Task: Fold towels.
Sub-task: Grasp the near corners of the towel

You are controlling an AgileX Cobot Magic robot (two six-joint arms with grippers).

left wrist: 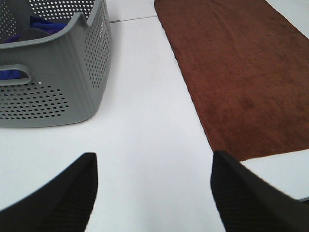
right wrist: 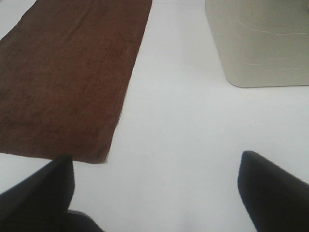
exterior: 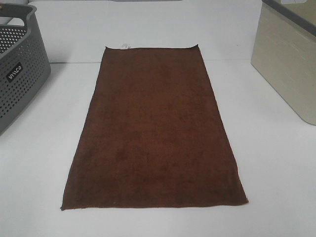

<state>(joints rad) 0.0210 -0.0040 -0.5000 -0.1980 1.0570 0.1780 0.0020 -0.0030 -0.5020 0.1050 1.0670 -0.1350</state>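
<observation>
1. Dark fingers (left wrist: 72, 193) of the left gripper (left wrist: 153, 162) stand spread wide, with only bare white table (left wrist: 145, 121) between them. They pinch nothing and sit just off the towel's near left corner.
2. Off the towel's near right corner, the right gripper (right wrist: 157, 162) is likewise spread wide over the table, with nothing in its grasp.
3. Between the two grippers the reddish-brown towel (exterior: 153, 128) lies flat and unfolded on the table, its long sides running away from the high camera.
4. At the towel's far short edge, close to the far left corner, a small white tag (exterior: 124, 47) sticks out.
5. Left of the towel, apart from it, stands a grey perforated basket (exterior: 19, 74). Something blue (left wrist: 43, 24) lies inside, perhaps cloth, though too little shows to be sure.
6. Right of the towel, also apart from it, stands a beige bin (exterior: 289, 64) with a darker rim.
</observation>
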